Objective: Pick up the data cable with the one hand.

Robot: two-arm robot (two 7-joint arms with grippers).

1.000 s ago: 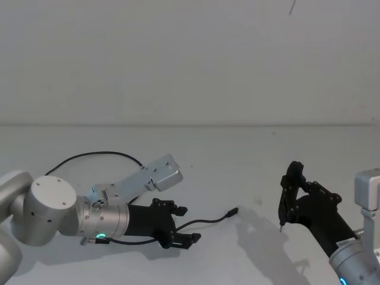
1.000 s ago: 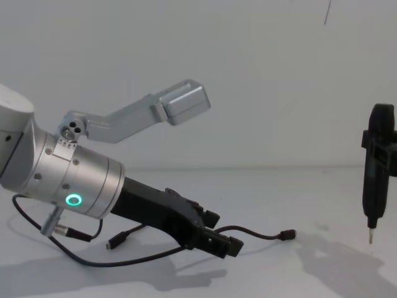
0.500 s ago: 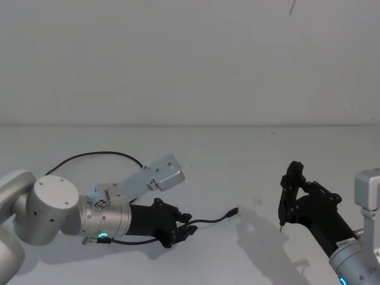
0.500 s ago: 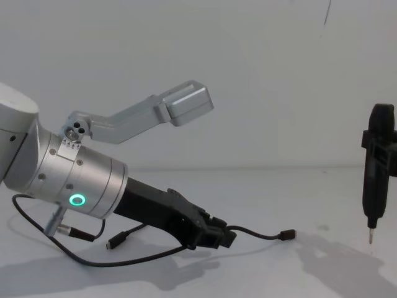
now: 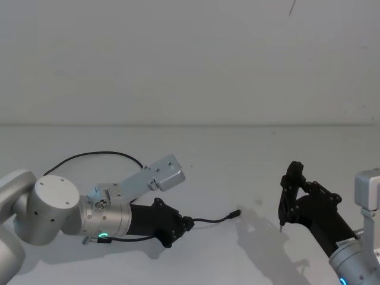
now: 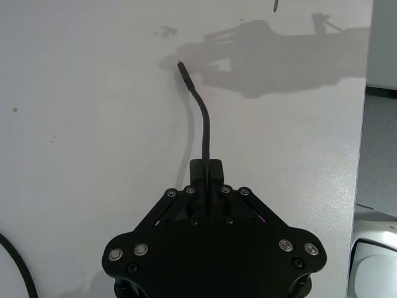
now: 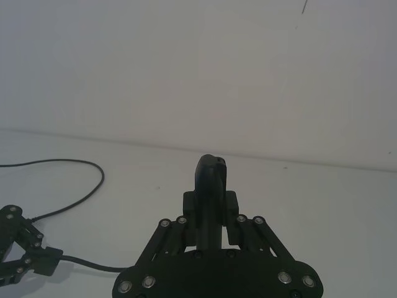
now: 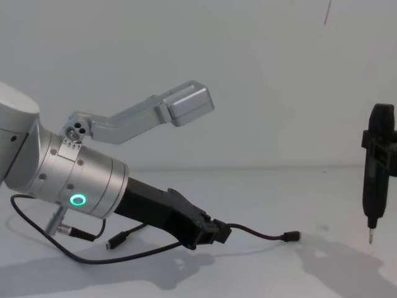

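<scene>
Your left tool (image 5: 181, 224) is low over the bench (image 5: 237, 154), and its two fingers are pressed together on the data cable (image 5: 214, 220). In the left wrist view the cable comes straight out from between the tips. The grip sits not far from one plug (image 5: 236, 212), so a short free end reaches forward and to the right. The long rest runs back under the arm and makes a wide loop behind it on the bench. I think this place is a good one: a thin, soft cable is easiest to pinch where it crosses the fingers in a straight line.

The left arm comes in from the left with the forearm almost flat, sloping a little down toward the tips. The thick silver wrist (image 8: 80, 180) with its green ring (image 8: 77, 200) is higher than the fingers. This slanted pose brings only the fingertips to the level of the bench. Whether the plug in front touches the bench, I cannot tell.

By my judgement the grasp is made and the lift is not yet done. Raise slowly — the long loop will drag behind and may pull the cable through the fingers.

Your right tool (image 5: 297, 196) is on the right, raised above the bench, clamped on a black pen (image 8: 375, 167) whose metal tip points down. It is well apart from the cable and looks parked.
</scene>
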